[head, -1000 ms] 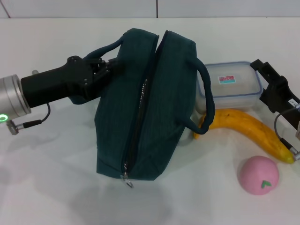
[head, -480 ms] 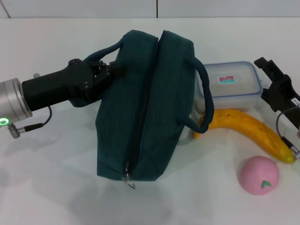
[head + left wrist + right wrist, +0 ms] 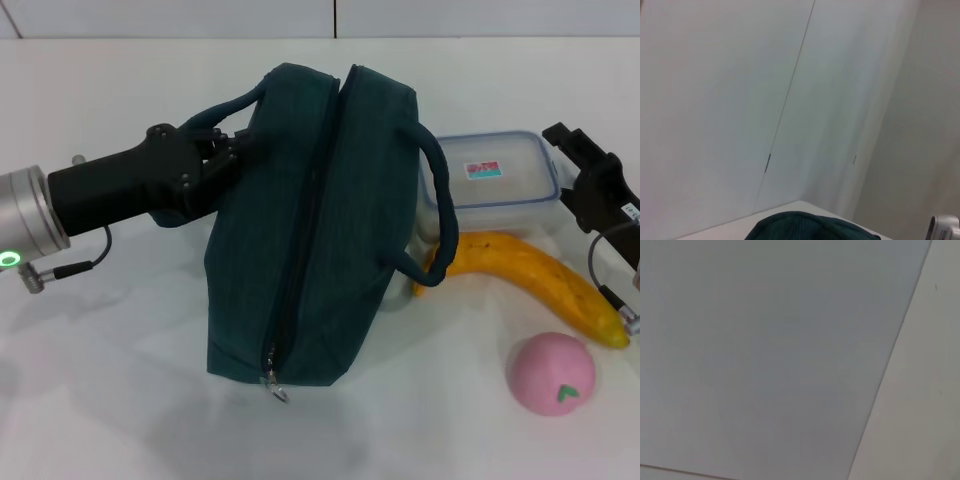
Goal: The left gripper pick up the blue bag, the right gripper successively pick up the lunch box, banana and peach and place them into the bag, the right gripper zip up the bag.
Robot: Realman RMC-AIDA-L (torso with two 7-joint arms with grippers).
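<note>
While the left gripper [image 3: 222, 150] has its fingers pinched on the left side of the blue bag [image 3: 310, 230], the thing I'd worry about most is that grip. It holds only a fold of soft cloth, so the bag hangs and leans from it rather than standing square, and the slack cloth could slide through the fingers or let the body twist. The zip line running down the top looks almost closed from where I stand, with just a narrow dark slit between the two halves. If the mouth is not spread wider, I'd guess the lunch box [image 3: 490, 185] would catch on the edges instead of dropping in.

The right gripper [image 3: 590, 175] sits just past the far end of the lunch box, off to the side away from the left fingers; its fingers are spread. The banana [image 3: 530, 275] lies touching or nearly touching the front of the lunch box, and the bag's right handle loops down right against both. Reaching for the box could nudge the banana or snag that loop.

The bag itself is dark teal cloth, ribbed, plump, resting on the white table [image 3: 110, 400] right beside the left fingers, its zip pull [image 3: 272, 385] dangling at the near end. The pink peach [image 3: 551, 373] sits apart, nearer me than the banana.
</note>
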